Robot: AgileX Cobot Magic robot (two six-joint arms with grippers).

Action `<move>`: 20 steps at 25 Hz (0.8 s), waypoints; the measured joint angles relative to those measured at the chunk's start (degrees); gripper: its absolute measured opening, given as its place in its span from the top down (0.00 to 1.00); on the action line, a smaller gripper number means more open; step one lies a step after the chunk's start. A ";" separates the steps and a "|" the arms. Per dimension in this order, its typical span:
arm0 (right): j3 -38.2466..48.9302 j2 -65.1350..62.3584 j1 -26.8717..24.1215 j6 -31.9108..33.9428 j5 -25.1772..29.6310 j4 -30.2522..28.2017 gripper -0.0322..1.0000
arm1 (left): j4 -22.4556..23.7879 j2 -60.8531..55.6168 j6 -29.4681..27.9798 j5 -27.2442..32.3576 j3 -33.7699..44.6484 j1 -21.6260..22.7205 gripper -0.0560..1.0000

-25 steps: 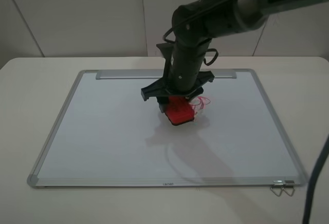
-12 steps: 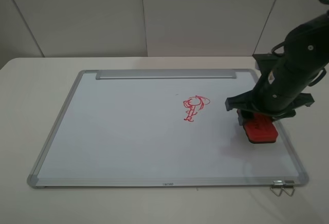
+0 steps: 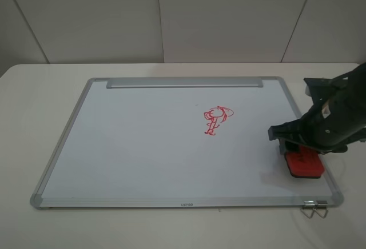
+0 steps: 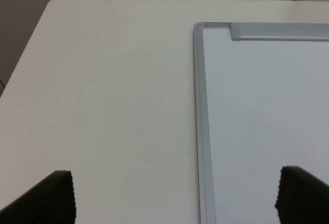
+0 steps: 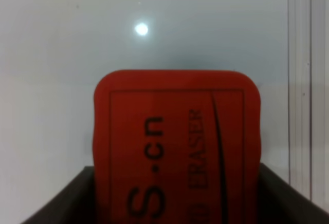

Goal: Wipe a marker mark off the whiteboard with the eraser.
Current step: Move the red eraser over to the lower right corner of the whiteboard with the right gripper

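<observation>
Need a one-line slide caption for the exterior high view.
Right gripper holds the red eraser at the whiteboard's near right corner; a red drawing remains mid-board.

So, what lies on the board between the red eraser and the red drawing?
Nothing: in the exterior high view, only bare whiteboard surface separates the eraser, held by the right hand, from the marker mark.

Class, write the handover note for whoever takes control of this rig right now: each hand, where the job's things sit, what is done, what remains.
Right hand: shut on the red eraser, at the whiteboard's near right corner, close to its frame.
Left hand: open and empty, off to the left of the board.
A red figure drawing sits unwiped near the board's middle.
Done: the eraser is gripped, but it is well away from the drawing.
Left: bring the eraser back over the drawing and wipe it off.
</observation>
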 joint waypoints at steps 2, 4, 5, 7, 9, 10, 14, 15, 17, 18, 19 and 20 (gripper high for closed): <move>0.06 0.00 0.00 0.14 -0.49 -0.41 0.49 | 0.00 0.00 0.00 0.00 0.00 0.00 0.21; 0.14 0.00 0.00 0.14 -0.88 -0.53 0.49 | 0.00 0.00 0.00 0.00 0.00 0.00 0.21; 0.40 0.00 0.00 0.14 -1.02 -0.68 0.49 | 0.00 0.00 0.00 0.00 0.00 0.00 0.21; 1.02 0.00 0.00 0.14 -1.48 -1.03 0.49 | 0.00 0.00 0.00 0.00 0.00 0.00 0.21; 2.15 0.05 0.00 0.19 -2.35 -1.14 0.49 | 0.00 0.00 0.00 0.00 0.00 0.00 0.21; 2.80 0.26 0.00 0.19 -3.26 -1.30 0.49 | 0.00 0.00 0.00 0.00 0.00 0.00 0.21; 5.11 1.04 0.00 0.19 -7.35 -2.56 0.49 | 0.00 0.00 0.00 0.00 0.00 0.00 0.21; 5.21 1.04 0.00 0.19 -7.72 -2.91 0.49 | 0.00 0.00 0.00 0.00 0.00 0.00 0.21; 5.21 1.04 0.00 0.19 -8.75 -3.24 0.49 | 0.00 0.00 0.00 0.00 0.00 0.00 0.21; 5.21 1.04 0.00 0.19 -8.99 -3.36 0.49 | 0.00 0.00 0.00 0.00 0.00 0.00 0.21; 5.21 1.04 0.00 0.19 -9.13 -3.48 0.49 | 0.00 0.00 0.00 0.00 0.00 0.00 0.21; 5.21 1.04 0.00 0.19 -9.13 -3.55 0.49 | 0.00 0.00 0.00 0.00 0.00 0.00 0.21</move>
